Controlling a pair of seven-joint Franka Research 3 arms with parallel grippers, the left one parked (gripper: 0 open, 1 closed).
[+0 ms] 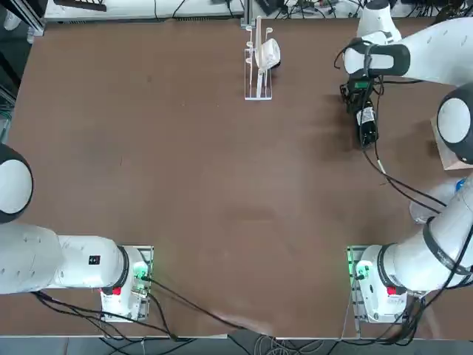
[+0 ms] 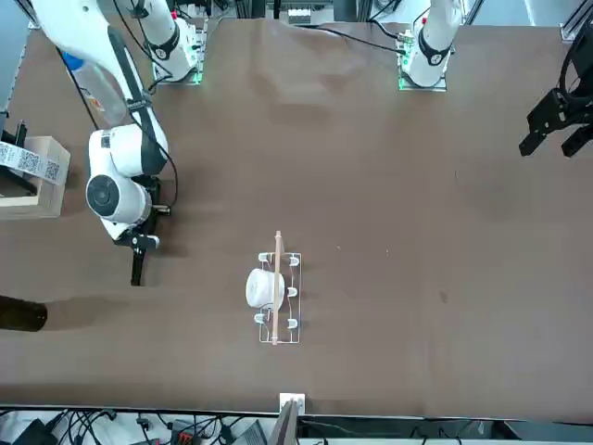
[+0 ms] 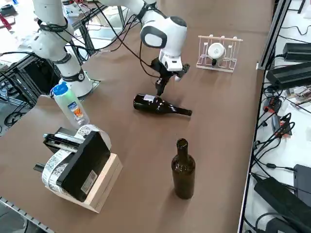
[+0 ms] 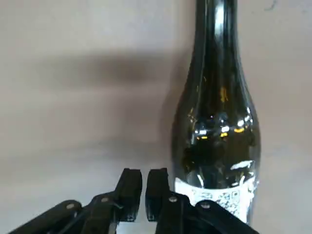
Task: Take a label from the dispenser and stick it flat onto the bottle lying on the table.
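The dark glass bottle lies on its side on the brown table, its neck toward the far side of the table. A white label with printed code marks sits on its body, also seen as a pale patch on the bottle in the right side view. My right gripper hovers just beside the bottle's body, on the side away from the dispenser, pointing down. Its fingers are slightly open with nothing between them. The gripper stands a little above the table. The label dispenser sits at the near right corner on a wooden base.
A brown glass bottle stands upright near the table's right edge. A clear plastic bottle with a blue cap stands between the dispenser and the arm's base. A clear rack holding a white object is at the far side.
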